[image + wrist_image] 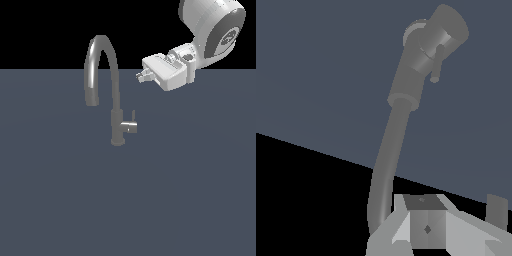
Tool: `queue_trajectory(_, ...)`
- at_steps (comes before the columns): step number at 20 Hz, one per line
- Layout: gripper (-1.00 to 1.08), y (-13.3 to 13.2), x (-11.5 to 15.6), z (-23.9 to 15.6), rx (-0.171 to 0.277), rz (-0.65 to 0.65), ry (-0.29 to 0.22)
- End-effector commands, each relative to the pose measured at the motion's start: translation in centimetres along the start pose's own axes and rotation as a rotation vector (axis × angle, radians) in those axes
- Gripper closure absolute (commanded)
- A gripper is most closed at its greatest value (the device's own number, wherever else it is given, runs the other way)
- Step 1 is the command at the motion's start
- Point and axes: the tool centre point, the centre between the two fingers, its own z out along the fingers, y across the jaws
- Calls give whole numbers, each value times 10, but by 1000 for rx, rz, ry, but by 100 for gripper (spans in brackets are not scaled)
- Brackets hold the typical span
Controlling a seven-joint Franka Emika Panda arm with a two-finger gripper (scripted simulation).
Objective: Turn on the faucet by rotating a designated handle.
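The faucet (118, 125) is a slim grey tap standing on the dark floor, with an arched gooseneck spout (101, 50) curving toward the exterior view's left. The handle (131, 126) is a short stub with a thin upright tab on the base's right side. My gripper (140, 76) hovers above and to the right of the handle, level with the upper spout, its fingers pointing toward the faucet. It touches nothing. In the wrist view the faucet (406, 85) runs away from my gripper (461, 216), with the handle (446, 32) at its far end. The fingers (426, 225) are closed together and hold nothing.
The flat dark grey-blue floor (190, 190) stretches around the faucet. The white arm (215, 25) comes in from the upper right of the exterior view. Nothing else shows.
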Motion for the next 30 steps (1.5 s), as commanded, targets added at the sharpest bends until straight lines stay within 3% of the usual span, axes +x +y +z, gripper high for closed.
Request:
queue_trajectory(1, 108, -3, 21, 5, 57, 58, -51)
queue_trajectory(8, 108, -4, 75, 24, 202, 206, -179)
queue_trajectory(15, 108, -3, 108, 41, 295, 301, -262)
queue_trajectory(21, 108, -2, 120, 49, 332, 338, -294)
queue_trajectory(30, 108, 2, 117, 50, 334, 340, -296)
